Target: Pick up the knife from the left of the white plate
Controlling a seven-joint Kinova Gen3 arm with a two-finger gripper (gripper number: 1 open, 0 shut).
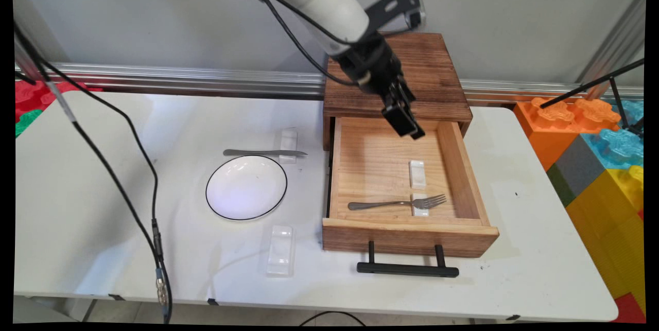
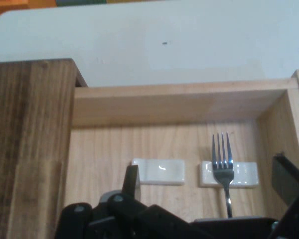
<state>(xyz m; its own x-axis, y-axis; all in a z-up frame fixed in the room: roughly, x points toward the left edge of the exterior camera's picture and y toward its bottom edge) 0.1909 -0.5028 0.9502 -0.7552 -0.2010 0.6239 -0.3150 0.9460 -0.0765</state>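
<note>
My gripper (image 1: 406, 124) hangs open over the back part of an open wooden drawer (image 1: 409, 238), holding nothing. In the hand view the gripper (image 2: 207, 169) has its two fingers spread wide. A metal fork (image 1: 391, 203) lies near the drawer's front, its tines propped on a small white rest (image 1: 420, 206). A second white rest (image 1: 417, 173) lies bare just behind it. The hand view shows the fork (image 2: 222, 159) on its rest (image 2: 244, 174) and the bare rest (image 2: 159, 172) beside it. The drawer comes out of a dark wooden box (image 1: 427, 73).
A white plate (image 1: 246, 187) sits left of the drawer. Behind it a knife (image 1: 262, 153) lies with its tip on a white rest (image 1: 288, 140). Another rest (image 1: 280, 248) lies in front. The drawer's black handle (image 1: 406, 269) juts forward. Coloured foam blocks (image 1: 602, 166) stand at the right.
</note>
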